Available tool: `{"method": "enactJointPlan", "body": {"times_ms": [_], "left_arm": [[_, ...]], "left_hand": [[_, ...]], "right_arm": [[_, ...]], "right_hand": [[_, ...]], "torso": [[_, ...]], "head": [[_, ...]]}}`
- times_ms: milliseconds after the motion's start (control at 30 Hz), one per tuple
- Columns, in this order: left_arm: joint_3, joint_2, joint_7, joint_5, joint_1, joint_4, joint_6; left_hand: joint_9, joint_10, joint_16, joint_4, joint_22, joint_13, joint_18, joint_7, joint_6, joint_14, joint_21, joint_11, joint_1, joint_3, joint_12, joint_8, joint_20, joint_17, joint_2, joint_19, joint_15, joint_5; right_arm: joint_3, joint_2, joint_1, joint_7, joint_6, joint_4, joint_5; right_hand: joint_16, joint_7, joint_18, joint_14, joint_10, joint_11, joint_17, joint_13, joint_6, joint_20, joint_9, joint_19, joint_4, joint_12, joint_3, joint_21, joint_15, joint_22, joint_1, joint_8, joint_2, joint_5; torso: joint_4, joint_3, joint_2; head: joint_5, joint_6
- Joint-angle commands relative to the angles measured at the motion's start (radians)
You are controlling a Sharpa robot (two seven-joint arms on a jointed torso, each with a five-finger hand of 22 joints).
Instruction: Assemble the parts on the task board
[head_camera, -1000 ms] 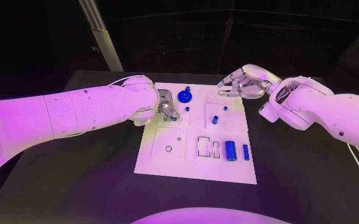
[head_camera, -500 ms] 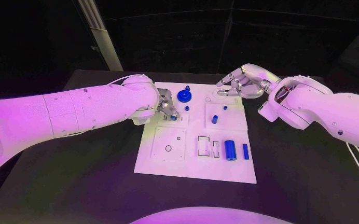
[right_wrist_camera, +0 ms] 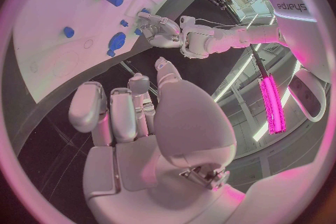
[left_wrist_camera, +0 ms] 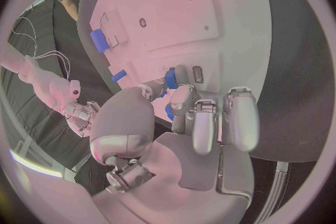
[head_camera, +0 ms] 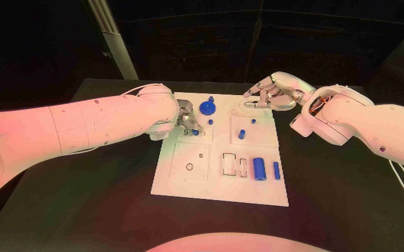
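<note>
Blue and small, the peg (head_camera: 194, 132) sits pinched in the left hand (head_camera: 187, 122) low over the white board (head_camera: 190, 183) near its left edge (right hand (head_camera: 270, 95) hovering empty, fingers apart), so keep it upright and press gently.

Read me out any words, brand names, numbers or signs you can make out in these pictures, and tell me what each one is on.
"Sharpa": on the white shell of the robot's body in the right wrist view.
Task board: no print can be read on it.
Blue parts, such as the large cylinder: no markings show.
Left hand and right hand: no lettering can be made out.
</note>
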Motion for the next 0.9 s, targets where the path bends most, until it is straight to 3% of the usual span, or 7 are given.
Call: {"method": "enactJointPlan", "body": {"times_ms": [33,400,567,633,667,900], "left_arm": [[-0.003,0.001,-0.01,-0.001,-0.004,0.001,0.021],[-0.002,-0.021,-0.002,-0.001,-0.003,0.021,-0.013],[-0.001,-0.037,-0.001,-0.002,0.003,0.037,-0.026],[0.001,-0.045,-0.001,-0.002,0.007,0.045,-0.031],[0.005,-0.049,0.0,-0.002,0.009,0.049,-0.033],[0.074,-0.073,0.002,0.013,0.026,0.066,-0.007]], "left_hand": [[-0.002,0.007,0.003,0.014,0.012,0.003,-0.02,0.0,0.009,0.106,0.005,-0.001,-0.019,-0.033,0.007,-0.007,-0.001,0.263,-0.007,0.008,-0.008,-0.005],[-0.008,0.01,0.003,0.09,0.018,0.009,-0.02,-0.005,0.02,0.106,0.006,-0.005,-0.028,-0.251,0.006,-0.017,-0.006,0.263,-0.02,0.01,-0.013,-0.008],[-0.009,0.009,0.003,0.102,0.017,0.006,-0.02,-0.005,0.02,0.106,0.003,-0.006,-0.013,-0.3,0.002,-0.019,-0.007,0.263,-0.012,0.009,-0.013,-0.007],[-0.009,0.006,0.003,0.105,0.014,0.001,-0.019,-0.004,0.019,0.106,0.0,-0.005,0.003,-0.337,-0.004,-0.021,-0.007,0.263,0.001,0.008,-0.013,-0.005],[-0.01,0.003,0.003,0.105,0.009,-0.006,-0.018,-0.003,0.017,0.106,-0.003,-0.005,0.009,-0.346,-0.01,-0.022,-0.007,0.263,0.004,0.006,-0.013,-0.005],[-0.02,-0.048,0.003,0.101,-0.032,-0.084,-0.009,0.016,-0.035,0.106,-0.034,0.01,0.071,-0.408,-0.076,-0.05,0.001,0.263,0.021,-0.016,-0.004,-0.003]], "right_arm": [[0.001,0.001,0.002,0.004,0.006,0.0,-0.001],[0.001,0.003,0.002,0.005,0.007,-0.005,-0.001],[0.001,0.004,0.002,0.006,0.008,-0.008,-0.001],[0.001,0.004,0.002,0.006,0.008,-0.009,-0.001],[0.001,0.005,0.002,0.007,0.008,-0.01,-0.001],[0.001,0.006,0.002,0.008,0.008,-0.018,-0.001]], "right_hand": [[-0.006,-0.001,0.011,0.033,-0.008,0.003,-0.002,-0.003,0.001,-0.002,0.001,-0.007,-0.002,-0.007,-0.006,-0.005,-0.006,-0.002,-0.001,0.003,0.009,0.005],[-0.011,-0.001,0.013,0.032,-0.012,0.004,-0.008,-0.01,0.0,-0.002,0.0,-0.011,0.002,-0.014,-0.009,-0.009,-0.005,-0.01,-0.004,0.003,0.01,0.004],[-0.011,-0.001,0.013,0.032,-0.012,0.004,-0.008,-0.01,0.0,-0.002,0.0,-0.011,0.002,-0.014,-0.009,-0.009,-0.005,-0.01,-0.004,0.003,0.01,0.004],[-0.013,-0.001,0.013,0.032,-0.013,0.004,-0.01,-0.011,0.0,-0.002,0.0,-0.013,0.003,-0.015,-0.009,-0.01,-0.005,-0.013,-0.005,0.003,0.01,0.004],[-0.013,-0.001,0.013,0.032,-0.013,0.004,-0.01,-0.011,0.0,-0.002,0.0,-0.013,0.003,-0.015,-0.009,-0.01,-0.005,-0.013,-0.005,0.003,0.01,0.004],[-0.014,-0.001,0.013,0.031,-0.013,0.004,-0.011,-0.012,0.0,-0.002,0.0,-0.013,0.004,-0.015,-0.01,-0.011,-0.005,-0.013,-0.006,0.003,0.01,0.004]], "torso": [[0.0,0.0,0.0],[0.0008,-0.0006,-0.001],[0.0002,0.0,-0.001],[0.0003,-0.0002,-0.001],[0.0001,-0.0003,-0.001],[0.0002,-0.0001,0.0]], "head": [[-0.002,0.0],[-0.003,0.003],[-0.003,0.005],[-0.003,0.006],[-0.003,0.007],[-0.006,0.012]]}}
